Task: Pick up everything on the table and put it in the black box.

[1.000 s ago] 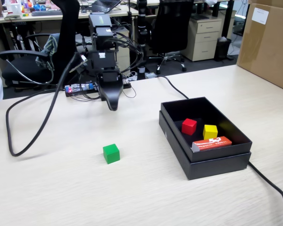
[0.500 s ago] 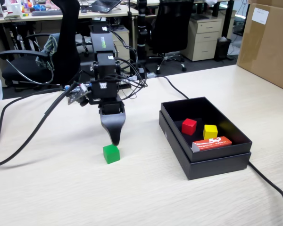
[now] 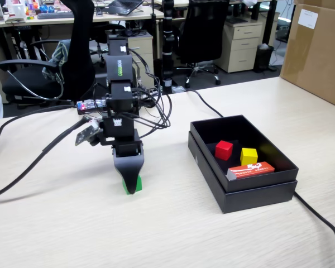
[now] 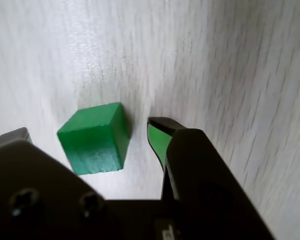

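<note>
Green matte cube [image 4: 94, 138], sharp-edged, sits on the pale wood-grain table [image 4: 230, 75] between my gripper's [image 4: 87, 131] spread jaws; I see a gap on each side, nothing clamped. Right of it in the fixed view: black cardboard box [image 3: 243, 192] holding a red cube [image 3: 224, 149], yellow cube [image 3: 248, 156], and red-and-white flat packet [image 3: 250, 170].

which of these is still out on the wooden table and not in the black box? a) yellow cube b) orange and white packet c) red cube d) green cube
d, the small green cube sits on the pale wooden table between the open jaws of the gripper, while the red cube, yellow cube and orange and white packet already lie inside the black box.
</note>
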Robot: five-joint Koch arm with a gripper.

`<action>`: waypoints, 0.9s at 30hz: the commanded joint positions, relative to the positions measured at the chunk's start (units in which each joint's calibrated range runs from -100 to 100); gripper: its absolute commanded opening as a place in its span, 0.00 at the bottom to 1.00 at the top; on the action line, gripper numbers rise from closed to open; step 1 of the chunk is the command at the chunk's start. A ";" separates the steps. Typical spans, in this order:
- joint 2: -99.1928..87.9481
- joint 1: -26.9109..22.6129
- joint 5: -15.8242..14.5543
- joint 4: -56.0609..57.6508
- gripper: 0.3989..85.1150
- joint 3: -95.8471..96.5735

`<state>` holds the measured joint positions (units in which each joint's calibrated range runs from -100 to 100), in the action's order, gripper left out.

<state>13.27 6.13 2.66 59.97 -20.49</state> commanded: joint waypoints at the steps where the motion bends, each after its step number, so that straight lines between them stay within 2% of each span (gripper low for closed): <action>1: -0.13 0.10 0.24 2.54 0.51 -4.98; 3: 0.79 0.15 0.24 2.88 0.50 -5.16; 7: 2.51 0.29 0.24 3.23 0.41 -6.61; 13: 4.12 0.63 0.24 3.31 0.19 -7.16; 17: 2.39 0.63 0.29 3.31 0.17 -5.07; 19: -0.82 0.59 0.29 3.31 0.01 -4.17; 23: -10.80 -0.34 0.29 3.31 0.01 0.00; 27: -28.36 -3.71 -0.15 3.31 0.01 4.08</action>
<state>-0.84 4.42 2.71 62.76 -14.74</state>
